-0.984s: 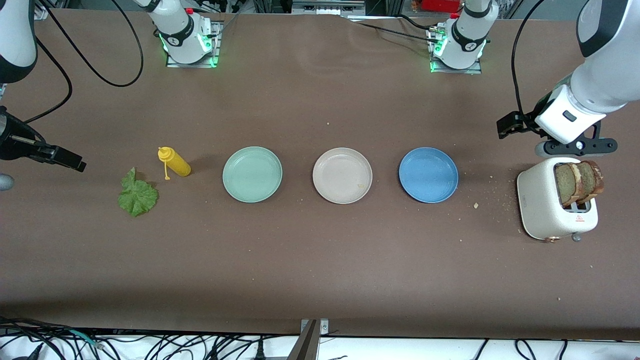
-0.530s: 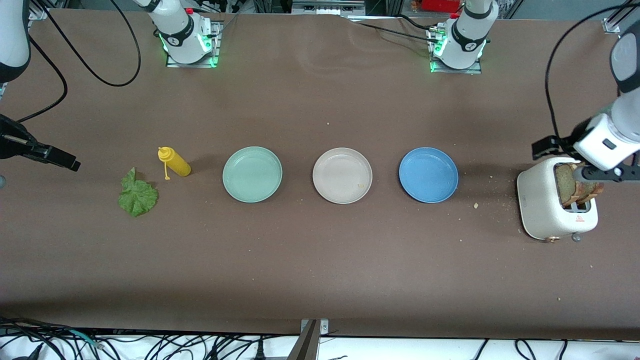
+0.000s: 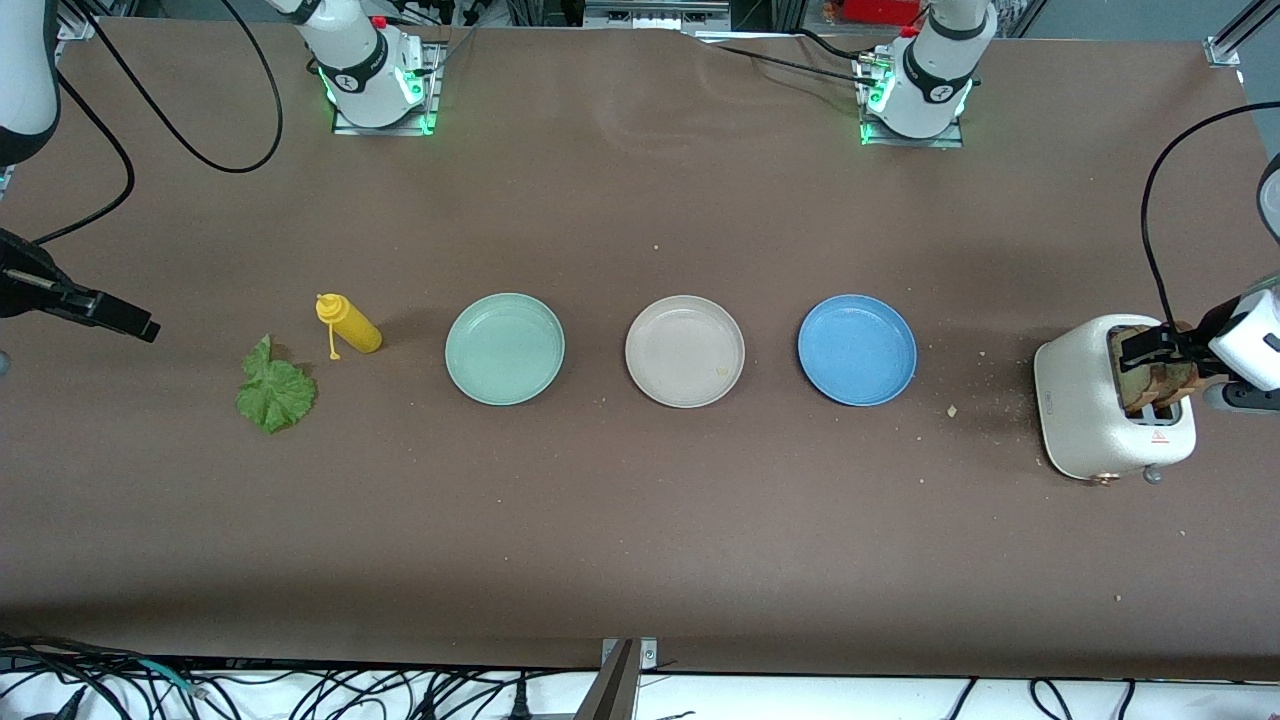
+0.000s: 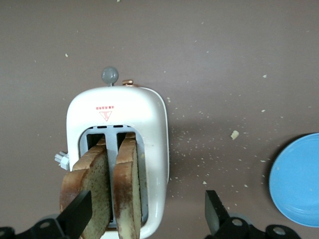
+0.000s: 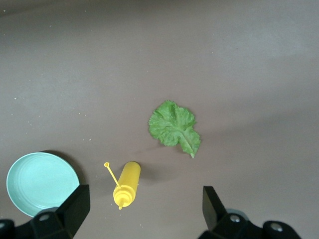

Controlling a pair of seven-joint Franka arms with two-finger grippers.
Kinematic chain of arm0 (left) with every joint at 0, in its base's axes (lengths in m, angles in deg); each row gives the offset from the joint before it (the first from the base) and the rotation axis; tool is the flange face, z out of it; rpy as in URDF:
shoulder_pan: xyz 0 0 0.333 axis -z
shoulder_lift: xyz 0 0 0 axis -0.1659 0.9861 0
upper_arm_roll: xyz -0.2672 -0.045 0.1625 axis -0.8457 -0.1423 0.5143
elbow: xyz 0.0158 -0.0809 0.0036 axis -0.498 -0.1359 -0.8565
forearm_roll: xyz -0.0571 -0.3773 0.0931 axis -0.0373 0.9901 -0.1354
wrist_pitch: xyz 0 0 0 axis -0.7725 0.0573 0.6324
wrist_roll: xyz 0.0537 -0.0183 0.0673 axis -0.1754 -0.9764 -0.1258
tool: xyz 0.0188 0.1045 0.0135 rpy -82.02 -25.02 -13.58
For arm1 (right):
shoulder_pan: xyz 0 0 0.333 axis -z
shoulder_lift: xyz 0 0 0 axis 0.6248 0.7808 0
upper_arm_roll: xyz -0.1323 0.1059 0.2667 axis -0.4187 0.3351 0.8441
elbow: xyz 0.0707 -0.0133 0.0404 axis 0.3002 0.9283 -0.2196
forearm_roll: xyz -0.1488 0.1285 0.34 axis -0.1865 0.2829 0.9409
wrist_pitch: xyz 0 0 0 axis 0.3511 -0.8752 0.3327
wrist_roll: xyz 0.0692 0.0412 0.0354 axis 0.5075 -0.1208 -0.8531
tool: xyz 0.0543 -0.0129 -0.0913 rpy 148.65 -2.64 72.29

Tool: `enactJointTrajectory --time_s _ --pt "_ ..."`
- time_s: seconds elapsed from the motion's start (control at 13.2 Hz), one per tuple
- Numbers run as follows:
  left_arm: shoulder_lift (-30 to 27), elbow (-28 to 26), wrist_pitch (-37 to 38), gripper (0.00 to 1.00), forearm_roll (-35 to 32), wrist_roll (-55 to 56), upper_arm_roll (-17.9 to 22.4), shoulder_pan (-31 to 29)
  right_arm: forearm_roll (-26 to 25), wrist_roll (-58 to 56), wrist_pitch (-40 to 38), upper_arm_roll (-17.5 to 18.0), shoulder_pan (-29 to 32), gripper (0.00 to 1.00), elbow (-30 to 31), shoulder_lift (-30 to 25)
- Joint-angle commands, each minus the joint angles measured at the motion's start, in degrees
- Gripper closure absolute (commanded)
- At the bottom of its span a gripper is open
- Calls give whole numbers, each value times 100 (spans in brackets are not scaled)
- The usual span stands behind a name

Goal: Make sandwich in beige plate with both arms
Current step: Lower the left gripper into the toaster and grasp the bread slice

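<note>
left tool (image 4: 144,219) is hanging spread over the toaster's (image 3: 1085,405) bread slices (image 4: 107,186); right tool (image 5: 142,214) is hovering spread near the lettuce leaf (image 5: 174,127).

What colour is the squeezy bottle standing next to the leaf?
The squeezy bottle is yellow, best seen in the right wrist view, beside the green lettuce leaf.

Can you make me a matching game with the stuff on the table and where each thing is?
Things:
1. bread slices
2. lettuce leaf
3. beige plate
4. yellow bottle

Places:
A. between the mint-green plate and the blue plate
B. standing in the toaster
C. standing upright beside the mint-green plate
D. flat on the table at the right arm's end

Pairs: 1-B, 2-D, 3-A, 4-C
</note>
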Motion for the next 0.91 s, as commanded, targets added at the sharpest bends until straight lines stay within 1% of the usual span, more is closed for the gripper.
enactJointTrajectory --time_s 0.0,0.15,0.23,0.38,0.45,0.53,0.61,0.68,0.83 --pt "-155 -421 -320 0 -150 -102 -76 -145 -25 78 -83 -20 13 0 1 -16" --pt "-181 -736 -705 5 -150 -94 -76 -241 -16 78 -39 -134 22 0 -8 2" --pt "-190 -868 -785 15 -150 -93 -76 -328 -25 78 -4 -152 48 0 -16 2" --pt "-173 -914 -734 72 -150 -85 -76 -373 -16 78 -3 -178 74 0 -25 -16" --pt "-147 -905 -734 87 -150 -24 -68 -399 -16 78 -3 -213 92 0 -25 -42" --pt "-146 -896 -716 98 -150 -23 -67 -426 -25 78 -12 -231 101 0 -25 -42" --pt "-155 -887 -620 100 -150 -14 -67 -435 -25 69 -12 -362 101 0 -25 -42" --pt "-155 -835 -489 100 -150 -14 -67 -435 -25 78 -4 -407 101 0 -25 -25" --pt "-181 -791 -426 100 -150 -14 -67 -435 -51 78 5 -389 48 0 -25 -24"
